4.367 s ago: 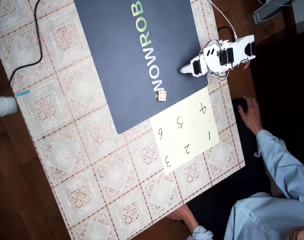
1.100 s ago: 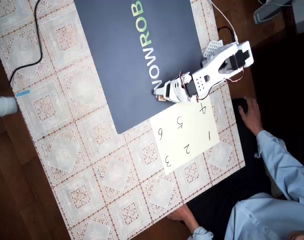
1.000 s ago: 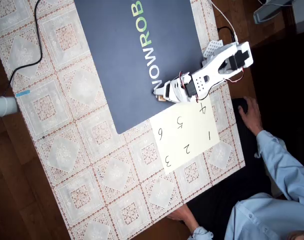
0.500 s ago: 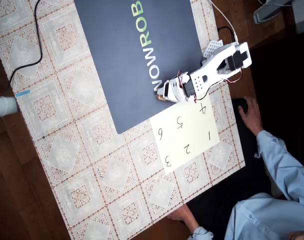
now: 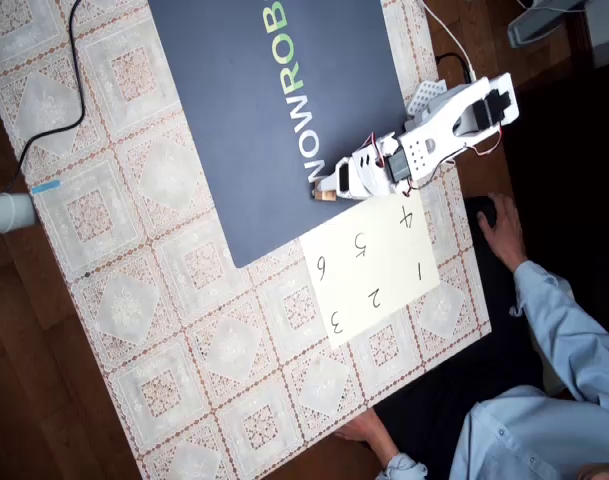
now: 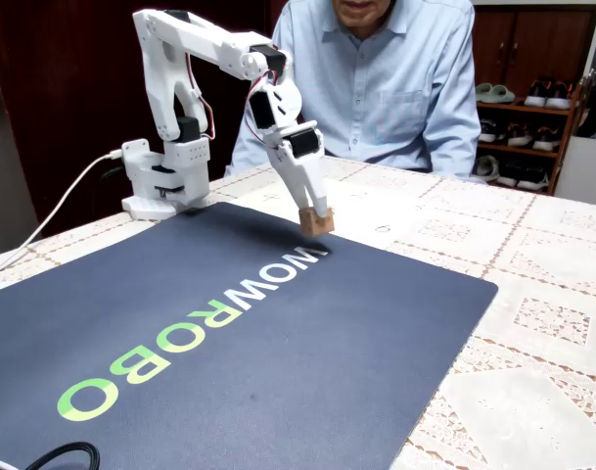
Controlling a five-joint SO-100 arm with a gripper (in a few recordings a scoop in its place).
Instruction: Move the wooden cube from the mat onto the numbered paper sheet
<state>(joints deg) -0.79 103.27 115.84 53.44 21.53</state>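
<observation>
In the overhead view, at the far left, a black cable (image 5: 72, 70) runs over the lace tablecloth (image 5: 164, 330), which covers the table. Next to the right lies the mat (image 5: 244, 120), dark navy, with its long axis going from the upper part of the picture down toward the lower right; its white and green lettering runs along this same axis. Near the lower right edge of the mat is the wooden cube (image 5: 326, 194), and the gripper (image 5: 329, 187) is closed on it, the two fingers pressing it from both sides. In the fixed view the cube (image 6: 316, 222) is seen lifted a little above the mat (image 6: 278, 333), not touching it, and the gripper (image 6: 315, 217) points down and slightly to the right, with the cube at its very tip. A cube has no long axis, so I can only say that it hangs a little tilted, with one edge turned to the camera; the dots on its faces are too small to read. Just below and right of the cube in the overhead view lies the numbered paper sheet (image 5: 374, 262), along the lower right edge of the mat, with its long axis going from lower left to upper right. At the right edge a person in a light blue shirt (image 5: 544, 400) sits at the table.
</observation>
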